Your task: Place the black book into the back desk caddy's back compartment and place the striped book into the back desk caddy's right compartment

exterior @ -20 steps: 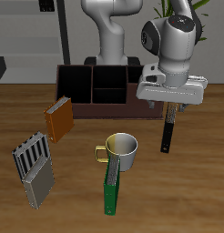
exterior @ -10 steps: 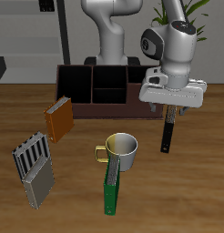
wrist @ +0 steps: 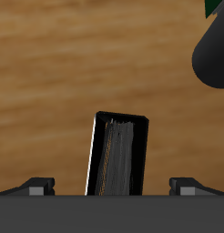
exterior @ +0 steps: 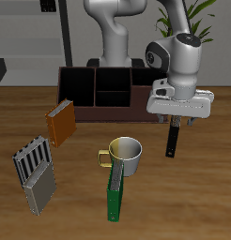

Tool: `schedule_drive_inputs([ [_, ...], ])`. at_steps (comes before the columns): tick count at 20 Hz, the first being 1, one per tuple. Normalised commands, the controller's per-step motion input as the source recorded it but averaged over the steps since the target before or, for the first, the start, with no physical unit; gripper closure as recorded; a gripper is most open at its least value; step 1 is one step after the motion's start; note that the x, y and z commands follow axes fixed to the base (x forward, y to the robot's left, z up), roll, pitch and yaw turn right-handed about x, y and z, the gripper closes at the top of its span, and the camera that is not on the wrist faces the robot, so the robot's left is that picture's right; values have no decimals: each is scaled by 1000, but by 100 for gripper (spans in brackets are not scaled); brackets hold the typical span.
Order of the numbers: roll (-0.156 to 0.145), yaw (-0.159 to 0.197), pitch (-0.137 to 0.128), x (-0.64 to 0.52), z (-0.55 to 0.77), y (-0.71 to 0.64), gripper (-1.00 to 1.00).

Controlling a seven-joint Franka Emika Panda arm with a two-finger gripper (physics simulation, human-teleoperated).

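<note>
I've got the jaws (wrist: 112, 185) spread wide and hanging straight above the black book (exterior: 172, 139), which lies on the counter (exterior: 207, 202) at three o'clock of the mug (exterior: 128, 156), with the caddy (exterior: 106, 90) beyond, so I can straddle its narrow width.

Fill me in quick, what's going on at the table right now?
The arm's gripper hangs just above the black book, which lies on the table in front of the back desk caddy. In the wrist view the book sits between the spread fingers, not gripped yet. The striped book stands untouched at the left of the table, with an orange-brown book, a mug and a green book also out.
</note>
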Motion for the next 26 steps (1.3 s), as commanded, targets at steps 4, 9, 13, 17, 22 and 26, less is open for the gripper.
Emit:
schedule_drive_inputs([
  [4, 36, 31, 63, 41, -288, 110, 100],
  [9, 5, -4, 17, 8, -24, -62, 100],
  [13, -13, 39, -10, 75, 252, -223, 100],
  [17, -15, 129, -93, 110, 729, -508, 100],
  [22, 27, 156, -50, 239, 862, -676, 100],
  [26, -82, 54, -51, 208, 805, -978, 100],
])
